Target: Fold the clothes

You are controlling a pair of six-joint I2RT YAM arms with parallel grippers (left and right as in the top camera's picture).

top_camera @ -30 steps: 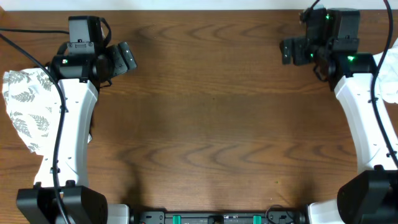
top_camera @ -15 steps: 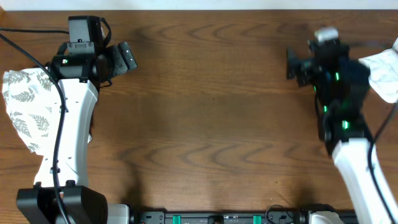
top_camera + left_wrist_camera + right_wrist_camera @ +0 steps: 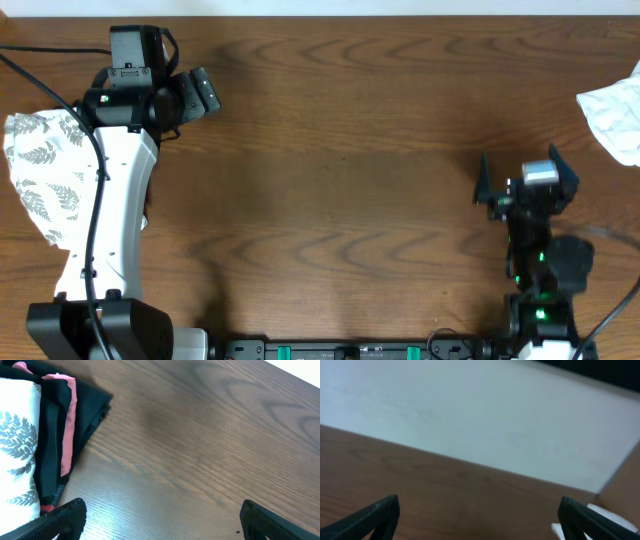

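The clothes (image 3: 38,170), white fabric with a grey-green fern print, lie bunched at the table's left edge, partly under my left arm. In the left wrist view the clothes (image 3: 17,445) sit at the left, against a black bundle with coral-pink trim (image 3: 65,425). My left gripper (image 3: 195,97) is at the far left, open and empty, to the right of the clothes; its fingertips (image 3: 65,517) frame bare wood. Near the front right, my right gripper (image 3: 522,178) is open, pointing toward the far edge, with nothing between its fingertips (image 3: 376,515).
A plain white cloth (image 3: 615,115) lies at the far right edge, and a white corner (image 3: 615,520) shows low right in the right wrist view. Brown wooden table (image 3: 340,200) spans the middle. A pale wall (image 3: 470,415) rises beyond the far edge.
My right arm has pulled back from the far right corner toward the near edge, still open. The left arm and the clothes have not moved.
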